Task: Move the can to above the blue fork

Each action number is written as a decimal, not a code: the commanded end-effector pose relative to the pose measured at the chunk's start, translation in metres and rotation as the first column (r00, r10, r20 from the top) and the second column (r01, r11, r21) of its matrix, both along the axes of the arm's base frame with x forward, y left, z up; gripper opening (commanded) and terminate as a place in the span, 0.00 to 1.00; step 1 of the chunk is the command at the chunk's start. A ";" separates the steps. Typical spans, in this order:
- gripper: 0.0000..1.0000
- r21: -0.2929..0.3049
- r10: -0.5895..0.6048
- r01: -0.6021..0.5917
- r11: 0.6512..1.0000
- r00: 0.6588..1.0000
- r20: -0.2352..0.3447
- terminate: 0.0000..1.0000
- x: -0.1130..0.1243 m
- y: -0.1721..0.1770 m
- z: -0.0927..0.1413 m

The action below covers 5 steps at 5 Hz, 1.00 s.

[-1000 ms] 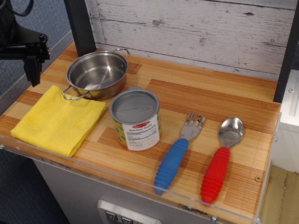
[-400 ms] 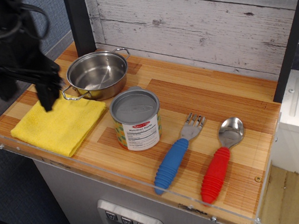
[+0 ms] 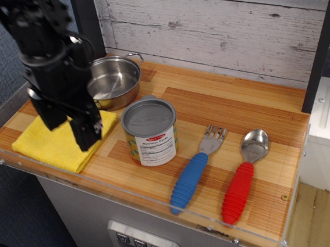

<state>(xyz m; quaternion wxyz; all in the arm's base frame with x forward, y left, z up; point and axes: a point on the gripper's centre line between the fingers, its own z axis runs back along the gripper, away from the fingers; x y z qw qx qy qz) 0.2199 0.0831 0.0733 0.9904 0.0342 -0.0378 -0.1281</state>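
The can (image 3: pixel 150 132) stands upright near the front middle of the wooden counter, grey lid up, white label facing me. The blue fork (image 3: pixel 194 172) lies to its right, tines pointing to the back, blue handle toward the front edge. My gripper (image 3: pixel 69 128) is black and hangs above the yellow cloth, left of the can and apart from it. Its two fingers (image 3: pixel 85 131) point down with a gap between them and hold nothing.
A yellow cloth (image 3: pixel 49 144) lies at the front left under the gripper. A steel pot (image 3: pixel 111 81) with handles sits behind the can. A red-handled spoon (image 3: pixel 244 175) lies right of the fork. A clear rim (image 3: pixel 131 192) edges the counter front.
My gripper has moved right and toward the front, from off the counter's left end to above the yellow cloth, closer to the can. The can and fork have not moved.
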 end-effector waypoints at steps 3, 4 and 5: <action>1.00 0.023 -0.097 0.097 0.995 0.995 0.006 0.00 0.031 -0.032 -0.019; 1.00 0.036 -0.128 0.126 0.991 0.991 0.040 0.00 0.042 -0.034 -0.019; 1.00 0.029 -0.146 0.145 0.989 0.986 0.074 0.00 0.054 -0.036 -0.015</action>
